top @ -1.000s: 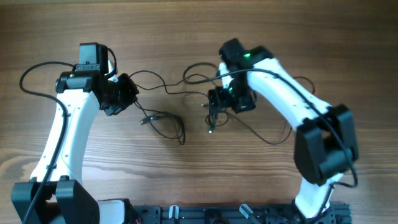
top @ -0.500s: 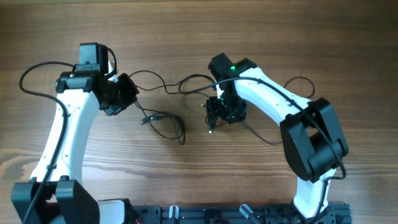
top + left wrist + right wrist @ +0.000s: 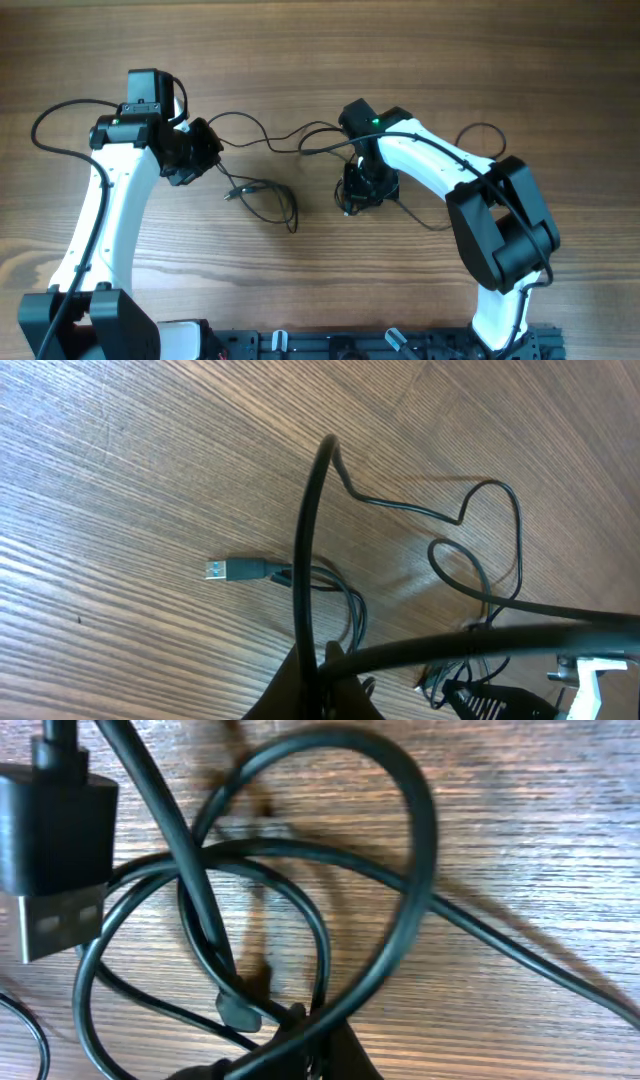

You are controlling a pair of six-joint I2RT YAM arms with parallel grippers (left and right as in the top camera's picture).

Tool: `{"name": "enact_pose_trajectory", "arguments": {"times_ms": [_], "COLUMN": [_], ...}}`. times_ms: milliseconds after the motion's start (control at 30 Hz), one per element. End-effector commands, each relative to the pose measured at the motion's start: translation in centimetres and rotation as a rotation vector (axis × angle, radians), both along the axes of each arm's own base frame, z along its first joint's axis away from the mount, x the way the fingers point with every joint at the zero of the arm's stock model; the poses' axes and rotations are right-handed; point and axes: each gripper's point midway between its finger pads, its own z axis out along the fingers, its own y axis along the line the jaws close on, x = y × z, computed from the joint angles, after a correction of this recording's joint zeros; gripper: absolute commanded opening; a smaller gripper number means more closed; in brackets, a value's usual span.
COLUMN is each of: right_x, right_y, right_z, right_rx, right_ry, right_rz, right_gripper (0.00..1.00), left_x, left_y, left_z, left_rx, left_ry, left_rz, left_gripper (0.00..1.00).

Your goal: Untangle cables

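Note:
Thin black cables [image 3: 268, 143] lie looped across the wooden table between the two arms. One loose end with a silvery plug [image 3: 231, 195] rests below my left gripper [image 3: 207, 150]. That gripper [image 3: 322, 685] is shut on a cable [image 3: 308, 540] that runs up from its fingertips. The plug [image 3: 222, 570] lies below it on the wood. My right gripper [image 3: 360, 192] is low over a knot of loops. Its fingertips [image 3: 322, 1055] are shut on a crossing cable strand [image 3: 400, 940]. A black USB plug [image 3: 55, 840] lies at the upper left.
A thicker black arm wire [image 3: 45, 130] curves out at the far left. Another dark loop [image 3: 480, 130] lies behind the right arm. The arm bases and a black rail [image 3: 350, 345] line the near edge. Bare wood [image 3: 320, 50] fills the far side.
My right gripper has moved a little left and down onto the knot and gone from open to shut on a strand. The left arm has not moved.

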Motion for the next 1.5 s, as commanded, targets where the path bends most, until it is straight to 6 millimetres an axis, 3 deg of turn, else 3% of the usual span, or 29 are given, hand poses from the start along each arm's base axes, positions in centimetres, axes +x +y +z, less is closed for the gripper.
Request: {"name": "enact_pose_trajectory", "arguments": {"times_ms": [0,167,400,500,533,633,800,933,1033,1133,1233,1267,1300,1333,1467], "right_x": [0.9,3.5,6.2,5.7,4.5,2.6,1.7,2.0,2.9,3.9,5.3,5.7,6.1,6.5,7.1], "right_y": [-1.7,-5.5,-12.9,-17.2,-19.9,-23.1,-24.2,-25.7,-25.4,-23.9,-21.2,-20.2,-19.2,-18.1,-13.0], "right_z": [0.9,7.2,22.0,28.7,31.5,33.8,34.4,33.6,32.1,30.3,28.5,28.1,27.8,27.6,26.8], "right_rx": [-0.066,-0.155,-0.248,-0.31,-0.364,-0.417,-0.378,-0.467,-0.454,-0.386,-0.263,-0.217,-0.166,-0.116,0.133], "right_ry": [-0.034,-0.193,-0.61,-0.828,-0.922,-0.991,-0.999,-0.966,-0.91,-0.841,-0.773,-0.759,-0.749,-0.74,-0.69], "right_rz": [-0.02,-0.073,-0.238,-0.363,-0.464,-0.613,-0.671,-0.69,-0.678,-0.643,-0.535,-0.487,-0.433,-0.382,-0.144], "right_gripper": [0.04,0.04,0.04,0.04,0.05,0.04,0.05,0.11,0.15,0.43,0.62,0.76,0.83,0.89,0.97], "left_x": [-0.3,-0.9,-0.9,-1.1,-1.2,-1.4,-1.7,-1.7,-1.7,-1.7,-1.3,-1.0,-0.7,-0.6,0.0], "left_y": [0.2,2.6,4.3,5.3,6.0,6.9,6.9,6.7,6.6,6.3,5.3,4.8,4.4,4.2,4.1], "left_z": [-0.4,-0.9,-1.0,-1.0,-1.0,-1.0,-1.1,-1.1,-1.1,-1.1,-1.0,-0.9,-0.7,-0.7,-0.5], "left_rx": [0.01,0.127,0.179,0.17,0.162,0.162,0.165,0.156,0.151,0.133,0.089,0.068,0.051,0.041,0.038], "left_ry": [0.021,0.064,0.072,0.082,0.092,0.097,0.107,0.109,0.111,0.112,0.094,0.079,0.064,0.054,0.027], "left_rz": [0.009,0.128,0.237,0.313,0.361,0.388,0.377,0.374,0.372,0.367,0.301,0.259,0.222,0.2,0.181], "left_gripper": [0.04,0.04,0.04,0.04,0.04,0.04,0.04,0.04,0.04,0.04,0.04,0.04,0.04,0.04,0.07]}}
